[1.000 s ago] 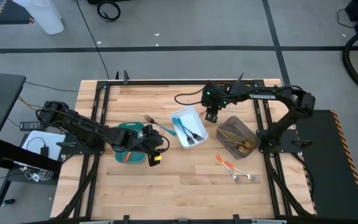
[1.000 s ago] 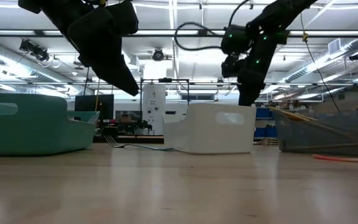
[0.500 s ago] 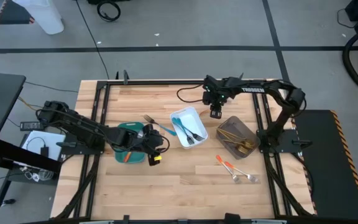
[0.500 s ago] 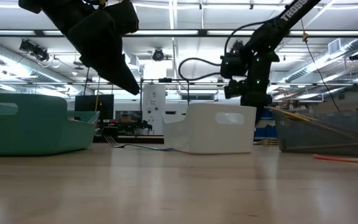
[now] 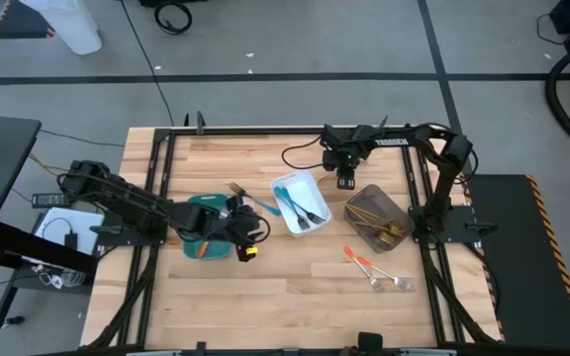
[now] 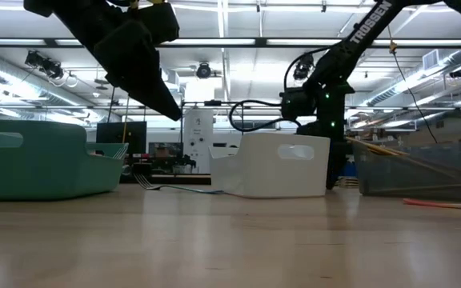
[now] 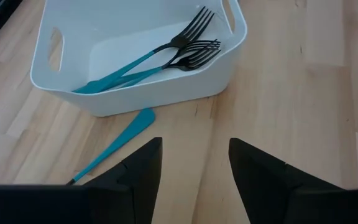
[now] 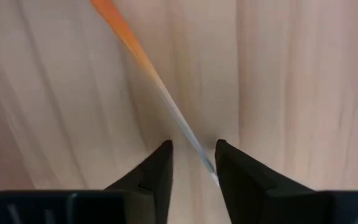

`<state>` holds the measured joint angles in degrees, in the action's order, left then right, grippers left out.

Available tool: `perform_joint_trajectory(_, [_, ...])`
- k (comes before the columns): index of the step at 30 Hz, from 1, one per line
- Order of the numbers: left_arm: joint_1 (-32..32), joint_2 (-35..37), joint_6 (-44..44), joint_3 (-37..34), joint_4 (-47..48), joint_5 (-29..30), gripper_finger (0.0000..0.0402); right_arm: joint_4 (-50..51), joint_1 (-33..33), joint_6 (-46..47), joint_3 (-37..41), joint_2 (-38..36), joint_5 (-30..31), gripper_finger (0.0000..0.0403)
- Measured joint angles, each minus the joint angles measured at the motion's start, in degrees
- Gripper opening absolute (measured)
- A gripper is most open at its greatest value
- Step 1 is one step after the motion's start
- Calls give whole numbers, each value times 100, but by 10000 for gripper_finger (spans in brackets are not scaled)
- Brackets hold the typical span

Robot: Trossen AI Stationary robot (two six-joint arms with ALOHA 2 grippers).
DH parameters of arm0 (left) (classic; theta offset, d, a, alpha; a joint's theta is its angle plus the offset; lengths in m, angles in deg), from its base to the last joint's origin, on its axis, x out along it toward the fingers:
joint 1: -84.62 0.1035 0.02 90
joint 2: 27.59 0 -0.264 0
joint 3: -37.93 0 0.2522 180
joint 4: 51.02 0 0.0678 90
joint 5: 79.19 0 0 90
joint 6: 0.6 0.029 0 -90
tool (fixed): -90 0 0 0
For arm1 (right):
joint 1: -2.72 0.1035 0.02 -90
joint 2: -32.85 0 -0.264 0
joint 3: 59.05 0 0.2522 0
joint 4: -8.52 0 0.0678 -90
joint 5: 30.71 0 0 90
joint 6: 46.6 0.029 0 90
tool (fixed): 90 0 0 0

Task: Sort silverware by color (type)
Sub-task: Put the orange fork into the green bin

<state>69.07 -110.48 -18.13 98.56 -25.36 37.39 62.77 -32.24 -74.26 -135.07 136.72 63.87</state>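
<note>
Right claw [image 8: 191,149]: closing around what looks like the metal end of an orange piece [image 8: 135,53], handle pointing away over bare wood; it hangs between the white tray [image 5: 317,180] and the grey tray [image 5: 396,210].
Step in hand: picking up one orange piece, I judge.
Doing it well: keep the pinch firm, since the long handle can swing; clear the white tray's wall before crossing, and let go low and level so the piece does not bounce out.
Other orange pieces [image 5: 359,260]: lying on the table, near the grey tray.
Left claw [image 7: 191,180]: spread, empty, waiting by the teal tray [image 5: 201,203].
Blue piece [image 7: 120,140]: on the table just beside the white tray, where blue forks [image 7: 154,59] already lie.
Change: the right claw has dropped lower behind the white tray and its fingers have drawn closer; the left arm has not moved.
</note>
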Motion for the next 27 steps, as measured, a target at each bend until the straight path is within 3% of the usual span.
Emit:
perform_joint_trajectory(10, [0, -2, -11, 0, -2, -4, 194, 66, -7, -147, 4, -2, 48, 12])
perform_joint_trajectory(20, [0, -2, -137, 0, -10, -4, 194, 264, 26, -26, 9, -138, 411, 7])
perform_joint_trajectory(27, [0, -4, -134, 0, -11, 210, 194, 202, 235, 325, 9, -403, 1126, 7])
